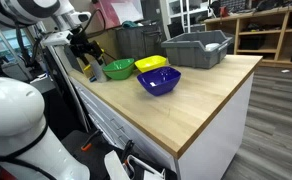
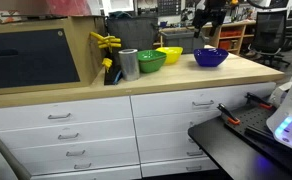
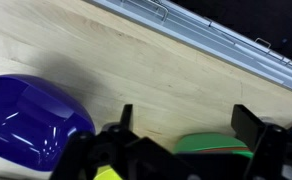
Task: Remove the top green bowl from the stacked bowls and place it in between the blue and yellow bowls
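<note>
The gripper (image 3: 186,112), jaws apart, frames the green bowl (image 3: 211,147), blue bowl (image 3: 31,115) beside, grey bin (image 3: 186,28) beyond.

Surface (image 1: 221,92): light wood top over white drawers, seen in both exterior views.
Green bowl (image 1: 117,70): near one end, just beside the yellow bowl (image 1: 151,64).
Yellow bowl: between the green bowl and the grey bin (image 1: 196,48).
Blue bowl (image 1: 159,82): near the middle of the top, close to the yellow bowl.
Grey bin: toward the back edge.
Metal cup (image 2: 128,64): upright, just beside the green bowl.
</note>
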Tool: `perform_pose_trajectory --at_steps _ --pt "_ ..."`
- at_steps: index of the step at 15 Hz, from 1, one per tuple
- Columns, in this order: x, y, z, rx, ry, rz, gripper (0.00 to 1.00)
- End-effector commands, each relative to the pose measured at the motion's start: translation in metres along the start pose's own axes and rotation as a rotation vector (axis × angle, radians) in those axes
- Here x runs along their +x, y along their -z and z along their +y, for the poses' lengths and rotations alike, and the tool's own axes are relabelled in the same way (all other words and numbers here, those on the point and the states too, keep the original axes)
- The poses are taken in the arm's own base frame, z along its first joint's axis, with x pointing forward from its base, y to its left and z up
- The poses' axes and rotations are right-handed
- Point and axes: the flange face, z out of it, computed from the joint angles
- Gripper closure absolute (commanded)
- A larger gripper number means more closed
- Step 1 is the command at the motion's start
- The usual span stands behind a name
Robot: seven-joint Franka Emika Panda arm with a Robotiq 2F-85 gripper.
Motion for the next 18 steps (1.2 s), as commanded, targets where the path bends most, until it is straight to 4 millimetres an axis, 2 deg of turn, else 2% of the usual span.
perform_pose_trajectory --at_steps 1,5,12,15,18 --pt "0.0 0.001 0.0 0.0 0.0 -0.001 0.0" --pt "0.021 -0.019 -0.012 0.006 -0.006 0.038 0.0" --pt "0.069 -0.086 -0.045 0.028 -0.068 0.142 0.0" --pt "0.093 -0.107 -0.048 0.029 -0.131 0.195 0.0" --pt "0.12 -0.118 -0.039 0.007 -0.21 0.233 0.0"
